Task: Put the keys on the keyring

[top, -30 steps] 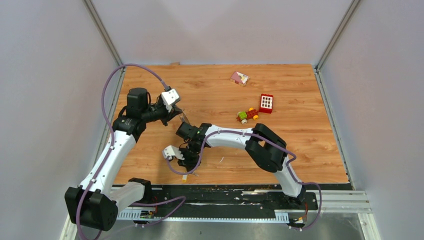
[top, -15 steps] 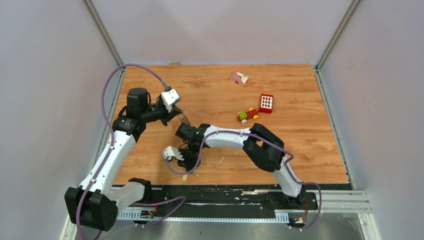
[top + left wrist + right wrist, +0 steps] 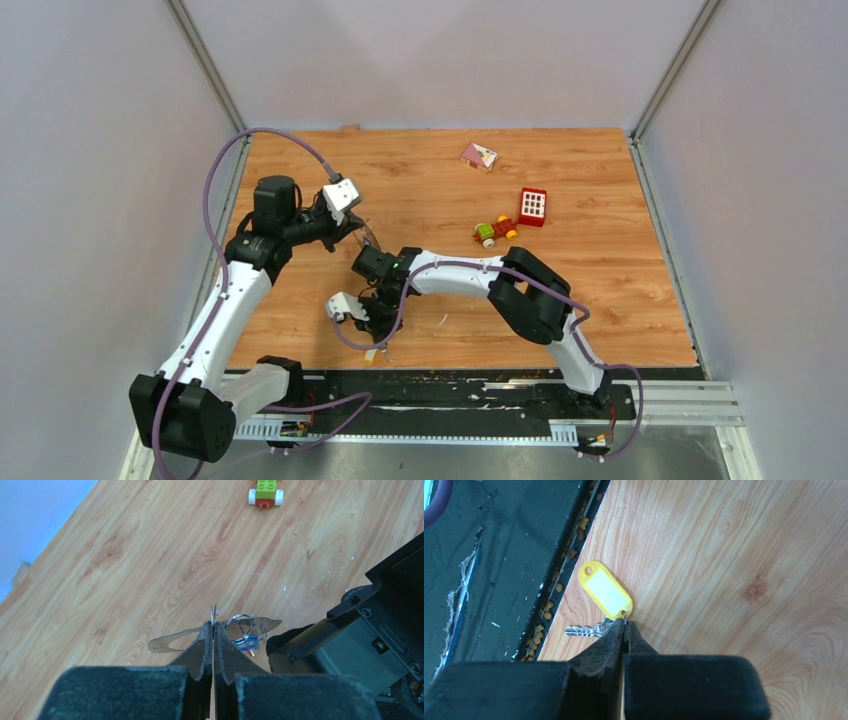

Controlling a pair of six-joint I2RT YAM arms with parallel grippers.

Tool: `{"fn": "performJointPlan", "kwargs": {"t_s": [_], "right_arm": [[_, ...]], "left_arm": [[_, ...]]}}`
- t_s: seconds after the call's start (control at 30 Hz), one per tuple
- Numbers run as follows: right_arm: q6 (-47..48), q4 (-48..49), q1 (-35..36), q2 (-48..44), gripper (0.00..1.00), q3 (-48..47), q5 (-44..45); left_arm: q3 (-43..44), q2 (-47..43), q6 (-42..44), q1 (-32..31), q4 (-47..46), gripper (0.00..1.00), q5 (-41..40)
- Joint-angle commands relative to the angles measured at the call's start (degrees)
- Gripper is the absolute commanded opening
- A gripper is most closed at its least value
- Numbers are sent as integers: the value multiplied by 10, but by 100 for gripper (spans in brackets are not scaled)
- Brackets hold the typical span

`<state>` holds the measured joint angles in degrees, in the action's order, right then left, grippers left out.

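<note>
My left gripper [image 3: 213,625] is shut on the keyring [image 3: 214,611], a thin silvery wire ring seen edge-on and held above the table's left middle [image 3: 364,234]. A smaller ring [image 3: 239,622] with a blue tag hangs beside it on the right. The yellow-tagged key lies at the table's front edge, with its yellow tag [image 3: 606,591] and its silver blade [image 3: 583,629] both showing. My right gripper [image 3: 625,625] is shut on the little wire loop joining the tag and the blade. From above, this gripper [image 3: 378,340] points down beside the yellow tag [image 3: 370,354].
A green-yellow-red toy car [image 3: 495,232], a red block with a white grid [image 3: 533,207] and a small pink piece [image 3: 479,156] lie at the back right. The black rail [image 3: 499,580] runs right beside the key. The right arm's wrist [image 3: 370,645] is close to the left gripper.
My right gripper has closed onto the yellow key's small loop. Both arms have stayed nearly still.
</note>
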<state>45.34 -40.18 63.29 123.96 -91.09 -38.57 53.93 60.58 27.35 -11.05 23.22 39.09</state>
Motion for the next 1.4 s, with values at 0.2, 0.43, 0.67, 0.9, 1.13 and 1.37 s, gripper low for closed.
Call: {"fn": "performJointPlan", "kwargs": {"t_s": [0.2, 0.43, 0.67, 0.9, 1.13, 1.37], "right_arm": [[8, -18, -23, -137, 0, 55, 28], [-19, -27, -83, -259, 0, 117, 20], [-59, -19, -155, -360, 0, 136, -7], [-106, 4, -202, -398, 0, 104, 6], [-98, 3, -215, -400, 0, 73, 49], [-90, 10, -215, -399, 0, 68, 46]], "left_arm": [[21, -2, 11, 4, -14, 0, 17], [12, 1, 13, 2, -24, 0, 35], [7, -8, -1, -41, -51, 0, 22], [11, -15, 10, -117, -57, 0, -9], [31, 9, 33, -173, -21, 0, -14], [39, 23, 33, -190, -14, 0, 8]]}}
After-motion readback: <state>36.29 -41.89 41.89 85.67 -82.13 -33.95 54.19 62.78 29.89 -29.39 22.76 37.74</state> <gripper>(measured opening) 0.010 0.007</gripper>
